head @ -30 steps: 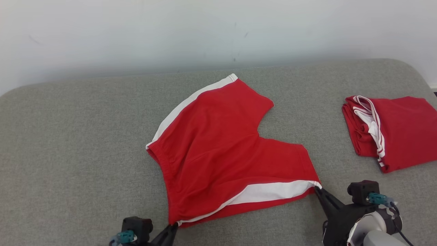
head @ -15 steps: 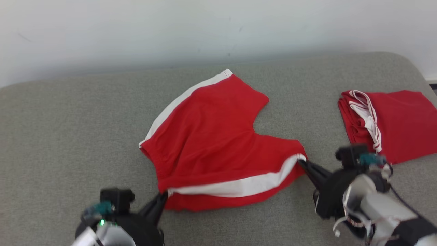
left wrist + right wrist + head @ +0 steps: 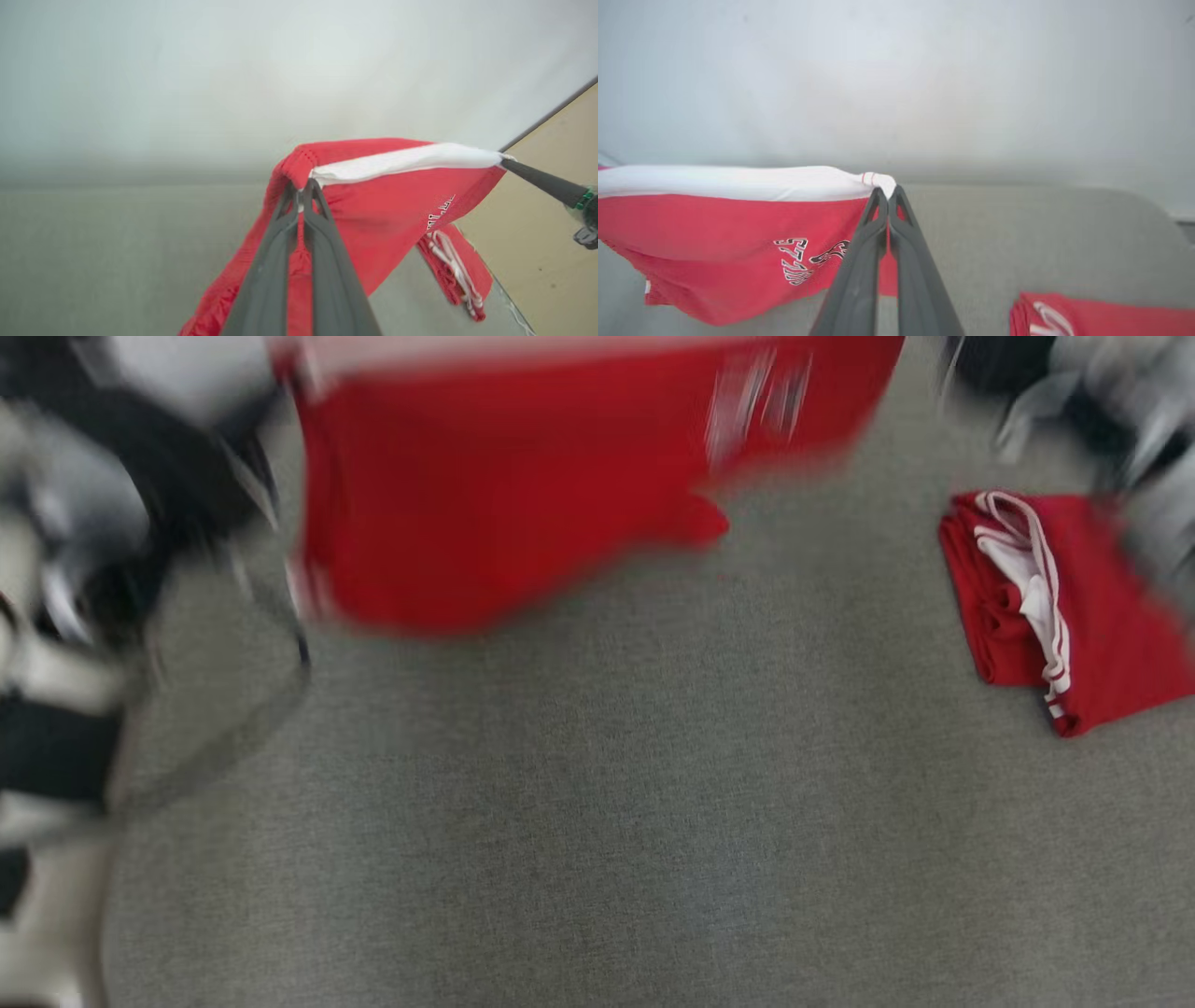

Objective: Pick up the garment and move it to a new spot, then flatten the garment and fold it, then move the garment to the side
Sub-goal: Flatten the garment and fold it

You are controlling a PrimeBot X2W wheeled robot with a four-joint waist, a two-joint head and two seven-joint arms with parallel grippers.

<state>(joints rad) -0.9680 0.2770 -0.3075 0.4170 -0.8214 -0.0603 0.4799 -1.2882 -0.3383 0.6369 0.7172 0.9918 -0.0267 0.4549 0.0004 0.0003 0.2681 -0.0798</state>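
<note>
Holding the red shorts (image 3: 504, 495) stretched in the air above the grey padded surface (image 3: 597, 821), I have my left gripper (image 3: 301, 186) and right gripper (image 3: 888, 191) each clenched on 1 end of the white stripe (image 3: 738, 183), with a folded red garment (image 3: 1092, 616) lying to my right

Right hand (image 3: 888, 192) pinches red shorts (image 3: 714, 233) aloft.

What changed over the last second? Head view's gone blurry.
The red shorts, spread on the grey upholstered surface before, now hang lifted, stretched between left gripper and right gripper, both still pinching the same corners. The head camera shifted too. The folded red garment stayed put.
</note>
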